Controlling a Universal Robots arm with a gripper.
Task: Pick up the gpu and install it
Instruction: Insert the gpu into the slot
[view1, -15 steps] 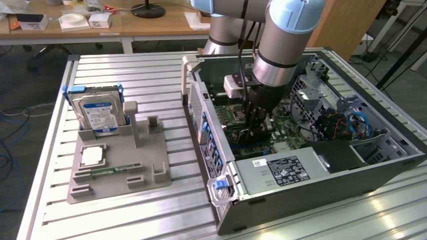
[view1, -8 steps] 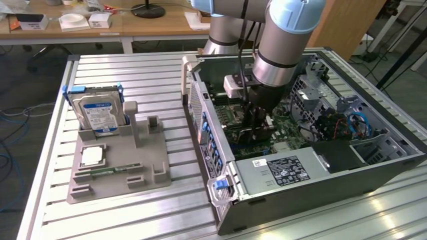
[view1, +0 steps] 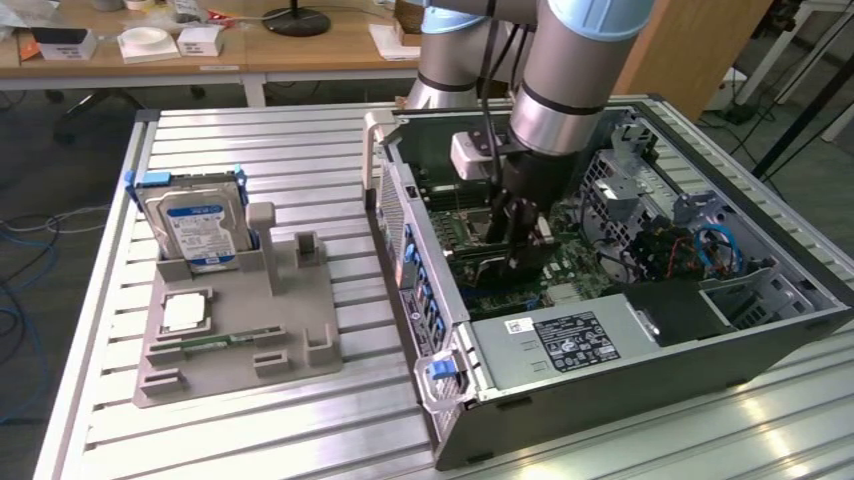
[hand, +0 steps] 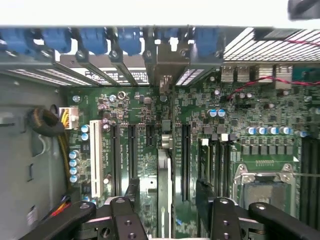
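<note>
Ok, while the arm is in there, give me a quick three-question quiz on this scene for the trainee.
1. True or false: the hard drive stands upright in the grey holder on the table.
2. Where is the gripper? A) above the grey holder; B) down inside the open computer case, over the motherboard; C) outside the case, beside the table edge.
3. Fill in: the small square silver part lying flat on the holder, in front of the hard drive, is the ____.

Key: 1 true. 2 B; the wrist view shows the gpu edge-on over the slots below the gripper. 3 processor chip.
</note>
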